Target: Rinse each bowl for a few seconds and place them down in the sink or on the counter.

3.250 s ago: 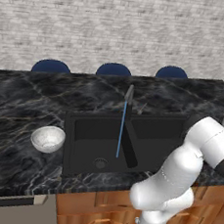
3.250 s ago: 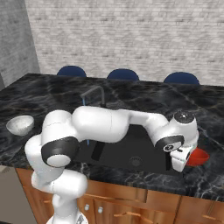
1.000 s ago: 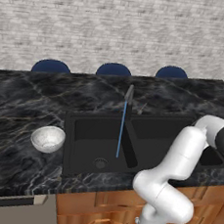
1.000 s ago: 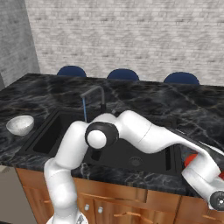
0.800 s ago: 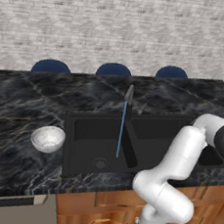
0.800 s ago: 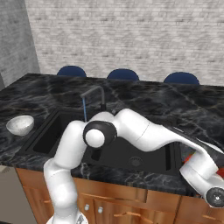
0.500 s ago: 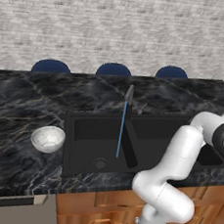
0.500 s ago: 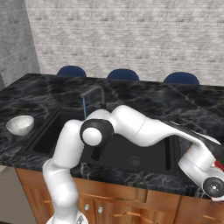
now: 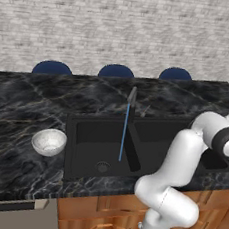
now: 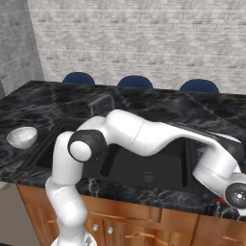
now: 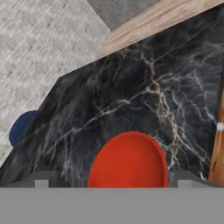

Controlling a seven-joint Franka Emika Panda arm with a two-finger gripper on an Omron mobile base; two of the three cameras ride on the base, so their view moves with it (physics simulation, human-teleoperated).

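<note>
Since a second ago, our pincer (image 11: 107,181) has let go and now stands wide open over a red bowl (image 11: 128,159) resting on the tabletop (image 11: 131,96) right of the sink (image 9: 133,144). Far left, the white bowl (image 9: 48,141) sits on the tabletop; water (image 9: 124,132) streams from the faucet (image 9: 132,94) into the left basin.

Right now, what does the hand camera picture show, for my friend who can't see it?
A round red bowl sits on the black marble counter, between the open end effector's two fingertips. Behind it are a grey brick wall and part of a blue chair.
</note>
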